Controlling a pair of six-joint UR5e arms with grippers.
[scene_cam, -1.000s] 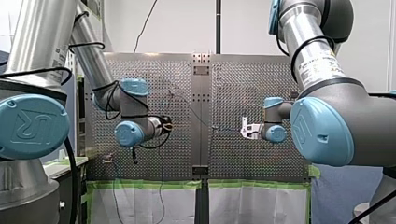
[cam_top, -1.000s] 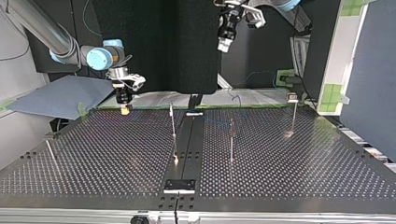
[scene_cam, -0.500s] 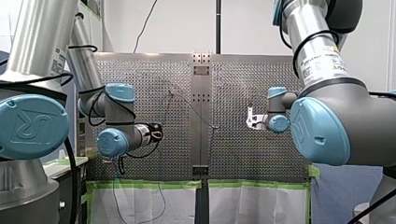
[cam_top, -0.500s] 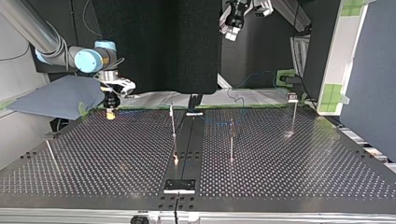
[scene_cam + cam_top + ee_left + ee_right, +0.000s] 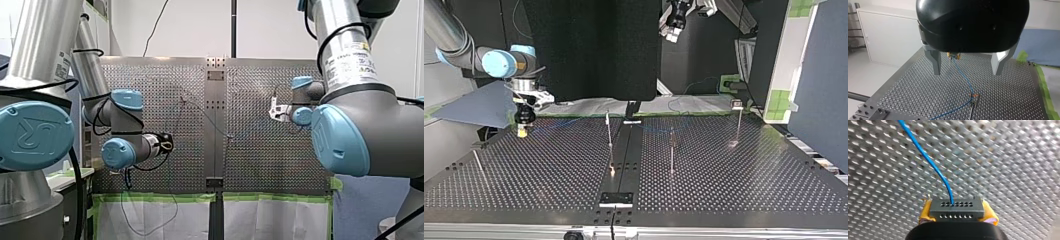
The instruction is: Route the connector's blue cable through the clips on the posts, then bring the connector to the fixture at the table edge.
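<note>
Connector, a dark grey pin-holed block [image 5: 957, 208], is sitting clamped between my right gripper's [image 5: 522, 131] yellow pads [image 5: 926, 213] near the perforated table's [image 5: 724, 190] far-left corner in the top view. My left gripper [image 5: 967, 72] is hanging wide open, empty. I'm advising slow travel, with the thin blue cable [image 5: 928, 160] slack.

Perforated table [image 5: 749, 175], centre strip [image 5: 624, 160], upright posts [image 5: 671, 152]
</note>
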